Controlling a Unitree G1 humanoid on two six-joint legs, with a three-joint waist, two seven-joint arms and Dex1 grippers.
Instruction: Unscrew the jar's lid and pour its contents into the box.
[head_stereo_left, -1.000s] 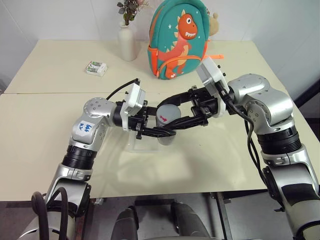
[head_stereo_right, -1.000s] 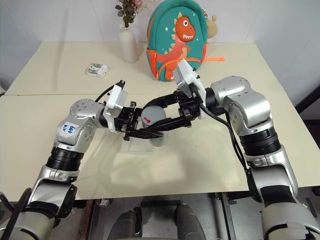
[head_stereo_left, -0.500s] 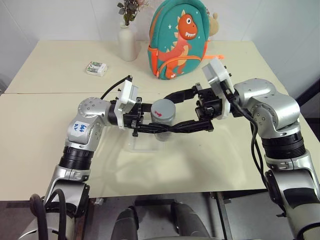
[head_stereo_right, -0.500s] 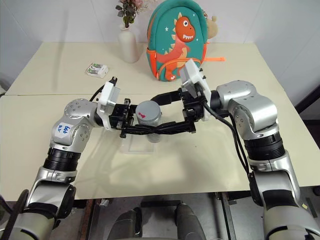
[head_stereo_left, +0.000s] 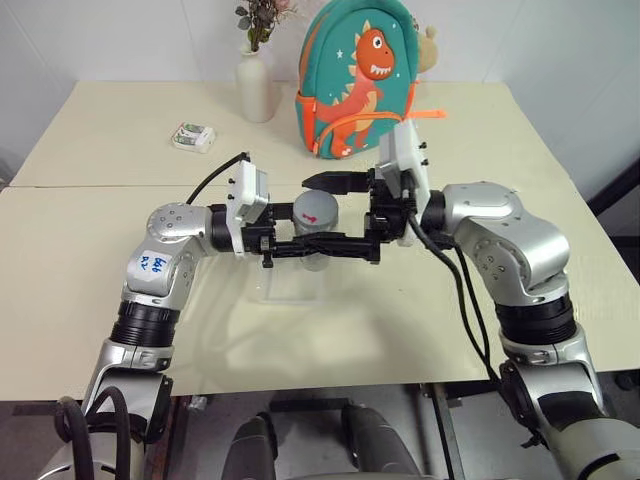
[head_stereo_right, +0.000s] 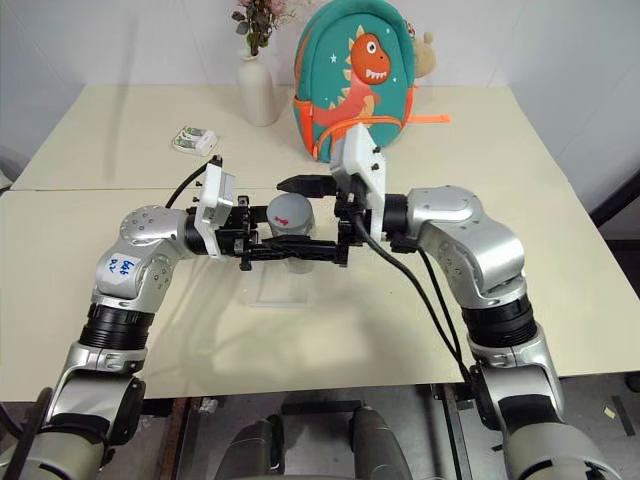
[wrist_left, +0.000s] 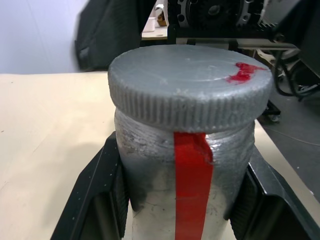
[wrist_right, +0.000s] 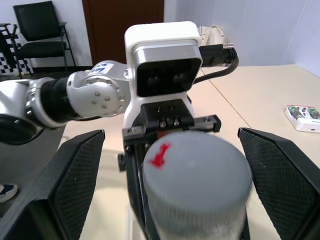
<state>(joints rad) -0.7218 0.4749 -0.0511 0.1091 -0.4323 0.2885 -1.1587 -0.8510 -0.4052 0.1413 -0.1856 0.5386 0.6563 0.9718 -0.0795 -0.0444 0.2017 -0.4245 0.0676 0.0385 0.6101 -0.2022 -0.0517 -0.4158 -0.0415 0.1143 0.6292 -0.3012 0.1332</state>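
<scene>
My left gripper (head_stereo_left: 316, 246) is shut on the jar (head_stereo_left: 316, 262), holding it upright in the air just above the clear box (head_stereo_left: 285, 288). The jar's body is frosted, with a red tape strip (wrist_left: 192, 185) down its side, and the contents inside are hidden. The grey lid (head_stereo_left: 318, 208) with its red mark sits on the jar. My right gripper (wrist_right: 172, 165) reaches in from the other side and is open. Its fingers (wrist_right: 67, 185) stand wide on either side of the lid, apart from it.
A teal dinosaur backpack (head_stereo_left: 360, 75) and a tall white vase (head_stereo_left: 254, 88) stand at the back of the cream table (head_stereo_left: 100, 250). A small white-and-green packet (head_stereo_left: 192, 136) lies at the back left.
My right gripper let go of the lid and opened wide, and its wrist swung round toward the left. The left gripper carried the jar a little left and farther back.
</scene>
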